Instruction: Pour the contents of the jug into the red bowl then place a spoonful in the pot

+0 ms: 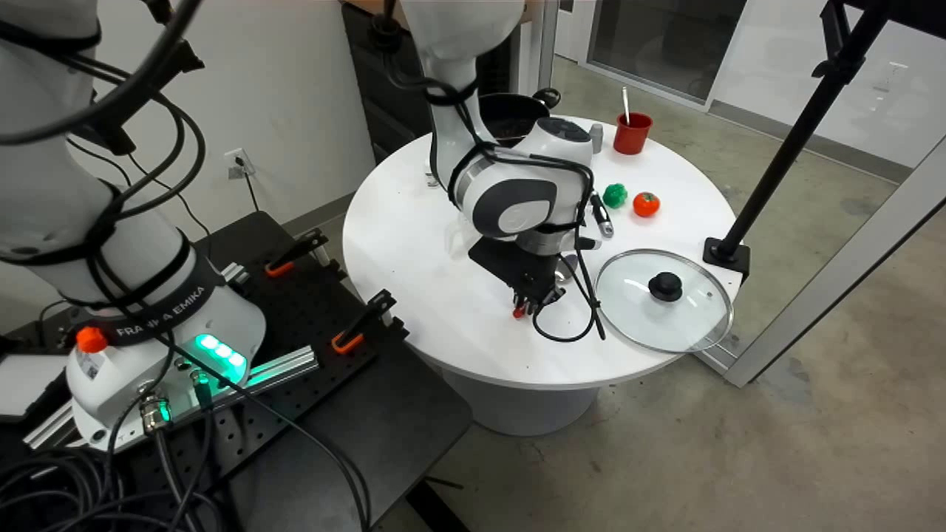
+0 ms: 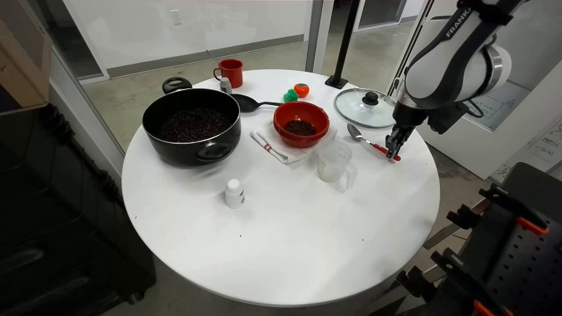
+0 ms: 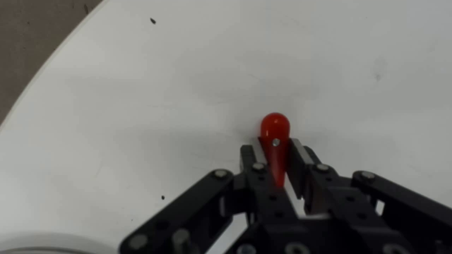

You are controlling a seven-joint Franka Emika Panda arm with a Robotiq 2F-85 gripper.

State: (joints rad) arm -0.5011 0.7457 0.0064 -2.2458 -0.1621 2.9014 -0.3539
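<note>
Spoon (image 1: 519, 312) mostly hidden in an exterior view, only the red tip of its handle plain beneath the jaws; details of the grip lost from this side. White arm (image 1: 467, 37) bent over the round white bench (image 1: 399, 214). Near the bench's rim, a glass lid (image 1: 628, 303) with its black knob (image 1: 665, 287) up; beyond, a tomato (image 1: 646, 205) beside a green piece (image 1: 615, 195), and a red cup (image 1: 633, 140) with a pale stem upright inside.

In an exterior view, red bowl (image 2: 299, 141) upright on a cloth (image 2: 282, 148), dark beans (image 2: 300, 127) in the bottom. Clear jug (image 2: 334, 169) upright just beside the cloth. Black pot (image 2: 178, 153) well apart from the jug, dark beans inside as well, black utensil (image 2: 246, 103) just beside it, white bottle (image 2: 235, 195) nearby. Metal spoon lying on the bench, silver head between jug and lid, jaws closed on the end of the red handle.

In the wrist view, fingertips (image 3: 300, 152) against both sides of the red handle, rounded end poking out past the grip, small rivet near that end. Bench close beneath, brown floor (image 3: 28, 35) past the rim in the corner.
</note>
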